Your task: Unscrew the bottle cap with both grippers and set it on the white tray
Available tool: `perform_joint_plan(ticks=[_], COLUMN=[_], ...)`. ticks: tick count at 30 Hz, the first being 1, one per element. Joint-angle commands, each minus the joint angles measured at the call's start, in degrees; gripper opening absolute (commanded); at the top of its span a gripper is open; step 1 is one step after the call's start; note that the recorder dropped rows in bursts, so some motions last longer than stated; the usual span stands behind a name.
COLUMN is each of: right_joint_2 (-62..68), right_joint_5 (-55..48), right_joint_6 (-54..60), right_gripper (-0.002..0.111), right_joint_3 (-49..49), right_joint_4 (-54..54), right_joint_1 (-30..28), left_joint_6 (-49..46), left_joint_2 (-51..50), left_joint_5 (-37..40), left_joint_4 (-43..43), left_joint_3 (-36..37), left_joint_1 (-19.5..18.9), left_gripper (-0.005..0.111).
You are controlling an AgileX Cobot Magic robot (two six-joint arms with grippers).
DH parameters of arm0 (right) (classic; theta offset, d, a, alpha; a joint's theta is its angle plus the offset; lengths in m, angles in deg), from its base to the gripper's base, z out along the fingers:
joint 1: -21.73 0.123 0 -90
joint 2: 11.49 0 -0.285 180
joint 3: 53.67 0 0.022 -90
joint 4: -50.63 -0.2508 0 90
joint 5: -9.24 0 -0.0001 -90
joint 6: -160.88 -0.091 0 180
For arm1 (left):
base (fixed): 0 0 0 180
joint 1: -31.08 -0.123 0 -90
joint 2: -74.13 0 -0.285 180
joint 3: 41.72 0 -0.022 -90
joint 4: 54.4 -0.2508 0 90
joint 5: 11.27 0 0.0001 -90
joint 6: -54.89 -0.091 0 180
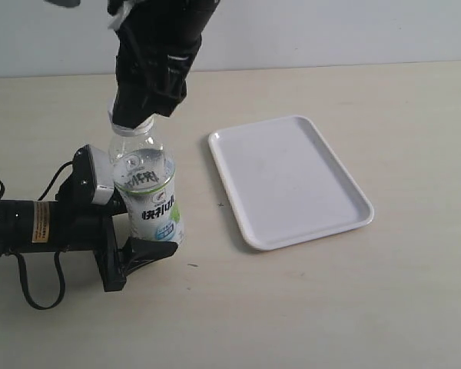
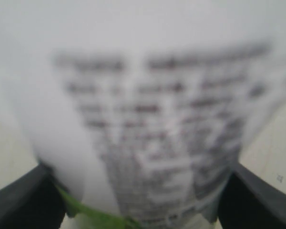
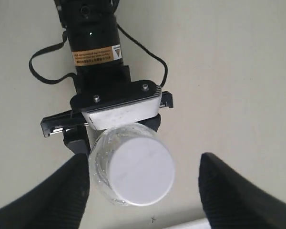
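The bottle stands upright on the table, its white-and-green label filling the left wrist view as a blur. My left gripper is shut on the bottle's lower body, a black finger on each side. My right gripper hangs straight above the neck and hides the bottle cap in the exterior view. From the right wrist the white bottle cap shows on the bottle, between the open fingers. The two fingers stand about equally far from the cap.
The white tray lies flat to the right of the bottle, nothing on it; a sliver of its rim shows under the right wrist. The left arm and its looped cable lie along the table at the left.
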Motion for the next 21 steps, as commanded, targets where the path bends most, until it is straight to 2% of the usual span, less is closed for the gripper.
perform_joint_plan(ticks=[1, 3, 6, 14, 21], right_joint_2=[-3.3, -3.6, -2.4, 0.4, 0.4], right_joint_5=[5.6, 8.5, 9.2, 6.5, 1.8], right_joint_6=[-28.0, -47.8, -56.0, -62.0, -62.9], right_gripper=[0.064, 0.064, 0.064, 0.064, 0.064], right_joint_3=[0.2, 0.2, 0.2, 0.2, 0.2], right_joint_4=[-0.4, 1.1, 3.4, 14.3, 14.7], right_joint_1=[0.0, 0.0, 0.1, 4.8, 4.8], left_joint_6=[0.2, 0.2, 0.2, 0.2, 0.2], left_joint_2=[0.5, 0.5, 0.5, 0.5, 0.5], left_joint_5=[-0.4, -0.4, -0.4, -0.4, -0.4], left_joint_4=[-0.1, -0.1, -0.1, -0.3, -0.4], left_joint_3=[-0.1, -0.1, -0.1, -0.1, -0.1], left_joint_1=[0.1, 0.1, 0.1, 0.3, 0.3], left_gripper=[0.0, 0.0, 0.0, 0.0, 0.0])
